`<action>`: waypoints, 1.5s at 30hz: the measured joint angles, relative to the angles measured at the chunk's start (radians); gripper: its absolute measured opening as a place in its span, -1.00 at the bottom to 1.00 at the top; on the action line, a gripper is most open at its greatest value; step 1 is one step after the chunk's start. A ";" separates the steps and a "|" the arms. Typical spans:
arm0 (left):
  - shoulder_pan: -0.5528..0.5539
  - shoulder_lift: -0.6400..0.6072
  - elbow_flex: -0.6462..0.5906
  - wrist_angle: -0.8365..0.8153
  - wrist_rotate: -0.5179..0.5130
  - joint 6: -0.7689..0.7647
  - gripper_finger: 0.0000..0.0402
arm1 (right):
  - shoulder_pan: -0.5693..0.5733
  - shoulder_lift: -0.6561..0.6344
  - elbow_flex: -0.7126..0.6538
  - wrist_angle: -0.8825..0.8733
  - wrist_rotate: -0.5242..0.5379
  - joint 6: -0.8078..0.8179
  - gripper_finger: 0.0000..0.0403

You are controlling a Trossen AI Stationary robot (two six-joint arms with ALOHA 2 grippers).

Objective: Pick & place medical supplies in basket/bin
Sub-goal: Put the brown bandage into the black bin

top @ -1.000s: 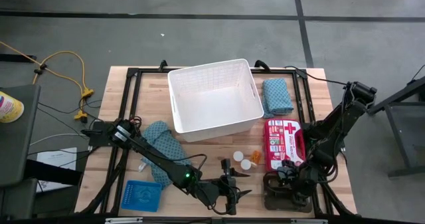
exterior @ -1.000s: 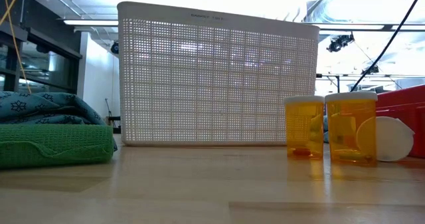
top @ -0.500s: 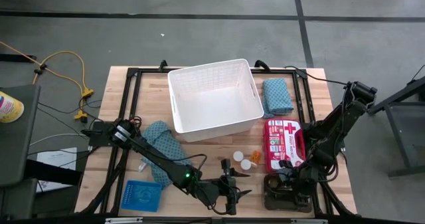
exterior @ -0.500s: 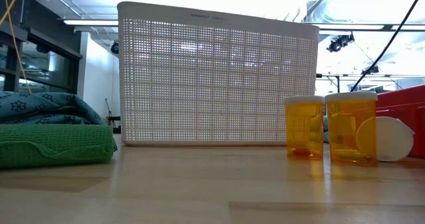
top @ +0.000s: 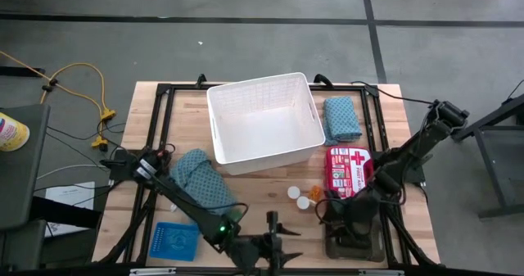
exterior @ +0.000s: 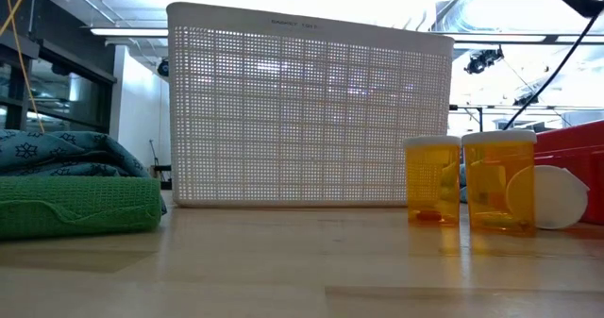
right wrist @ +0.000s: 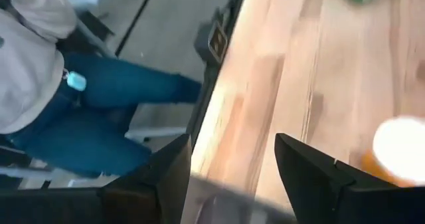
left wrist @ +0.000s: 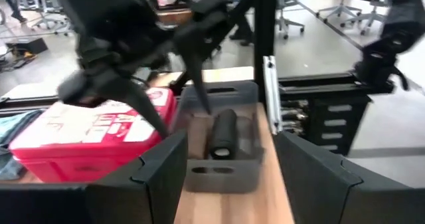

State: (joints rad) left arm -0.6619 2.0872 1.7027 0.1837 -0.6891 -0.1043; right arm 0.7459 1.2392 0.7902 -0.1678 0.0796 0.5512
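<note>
I see the white basket (top: 264,122) sitting empty at the table's far middle, one teal cloth (top: 341,117) just to its right and the other (top: 203,180) near its front-left corner. Two orange pill bottles (exterior: 432,180) stand before it, close to the red first-aid kit (top: 350,172). My right gripper (top: 329,211) hangs beside them above the grey tray (left wrist: 222,141), fingers spread and holding nothing. My left gripper (top: 274,245) sits at the near edge, spread too, empty. A blue mesh tray (top: 175,240) lies near-left.
</note>
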 joint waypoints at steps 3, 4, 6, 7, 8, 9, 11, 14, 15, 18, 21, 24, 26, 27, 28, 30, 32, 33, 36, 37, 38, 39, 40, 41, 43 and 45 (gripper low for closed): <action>-0.021 0.000 0.000 -0.017 -0.007 -0.017 0.12 | -0.022 0.000 0.000 0.071 0.001 -0.070 0.02; -0.028 0.000 0.000 -0.023 -0.019 -0.025 0.12 | -0.028 0.000 0.000 0.093 0.000 -0.093 0.02; -0.041 0.000 0.000 -0.033 -0.047 -0.031 0.12 | -0.039 0.000 0.000 0.125 0.003 -0.128 0.02; -0.046 0.000 0.000 -0.037 -0.062 -0.031 0.12 | -0.043 0.000 0.000 0.131 0.012 -0.140 0.02; -0.052 0.000 0.000 -0.039 -0.078 -0.032 0.12 | -0.048 0.000 0.000 0.138 0.028 -0.147 0.02; -0.055 0.000 0.000 -0.044 -0.088 -0.032 0.12 | -0.051 0.000 0.000 0.142 0.049 -0.156 0.02; -0.063 0.000 0.000 -0.048 -0.107 -0.042 0.12 | -0.059 0.000 0.000 0.142 0.073 -0.169 0.02; -0.069 0.000 0.000 -0.049 -0.111 -0.044 0.12 | -0.068 0.000 0.000 0.142 0.076 -0.182 0.02; -0.070 0.000 0.000 -0.049 -0.111 -0.047 0.12 | -0.072 0.000 0.000 0.142 0.075 -0.183 0.02; -0.069 0.000 0.000 -0.050 -0.111 -0.053 0.12 | -0.080 0.000 0.000 0.142 0.072 -0.183 0.02; -0.069 0.000 0.000 -0.050 -0.111 -0.053 0.12 | -0.082 0.000 0.000 0.142 0.070 -0.183 0.02; -0.069 0.000 0.000 -0.050 -0.112 -0.053 0.12 | -0.081 0.000 0.000 0.142 0.064 -0.188 0.02; -0.069 0.000 0.000 -0.050 -0.112 -0.053 0.12 | -0.081 0.000 0.000 0.142 0.070 -0.200 0.02; -0.069 0.000 0.000 -0.049 -0.112 -0.053 0.12 | -0.081 0.000 0.000 0.142 0.072 -0.212 0.02; -0.069 0.000 0.000 -0.050 -0.112 -0.054 0.12 | -0.081 0.000 0.000 0.142 0.075 -0.219 0.02; -0.069 0.000 0.000 -0.050 -0.112 -0.071 0.12 | -0.081 0.000 0.000 0.142 0.077 -0.222 0.02; -0.068 0.000 0.000 -0.057 -0.111 -0.089 0.12 | -0.081 0.000 0.000 0.142 0.077 -0.213 0.02; -0.069 0.000 0.000 -0.064 -0.108 -0.094 0.12 | -0.081 0.000 0.000 0.142 0.074 -0.207 0.02; -0.068 0.000 0.000 -0.082 -0.099 -0.115 0.12 | -0.081 0.000 0.000 0.142 0.046 -0.197 0.02; -0.068 0.000 0.000 -0.089 -0.098 -0.125 0.12 | -0.081 0.000 0.000 0.142 0.039 -0.197 0.02; -0.068 0.000 0.000 -0.096 -0.098 -0.132 0.12 | -0.081 0.000 0.000 0.142 0.030 -0.197 0.02; -0.068 0.000 0.000 -0.102 -0.098 -0.137 0.12 | -0.081 0.000 0.000 0.142 0.021 -0.197 0.02; -0.068 0.000 0.000 -0.103 -0.097 -0.137 0.12 | -0.081 0.000 0.000 0.142 0.018 -0.197 0.02; -0.069 0.000 0.000 -0.103 -0.095 -0.137 0.12 | -0.080 0.000 0.000 0.142 0.018 -0.197 0.02; -0.066 -0.001 0.000 -0.105 -0.094 -0.137 0.12 | -0.080 0.001 0.000 0.142 0.018 -0.197 0.02; -0.061 -0.009 0.000 -0.127 -0.091 -0.142 0.12 | -0.080 0.001 0.000 0.142 0.018 -0.197 0.02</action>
State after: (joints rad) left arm -0.7232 2.0787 1.7022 0.0570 -0.7799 -0.2468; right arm 0.6655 1.2400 0.7902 -0.0261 0.0975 0.3542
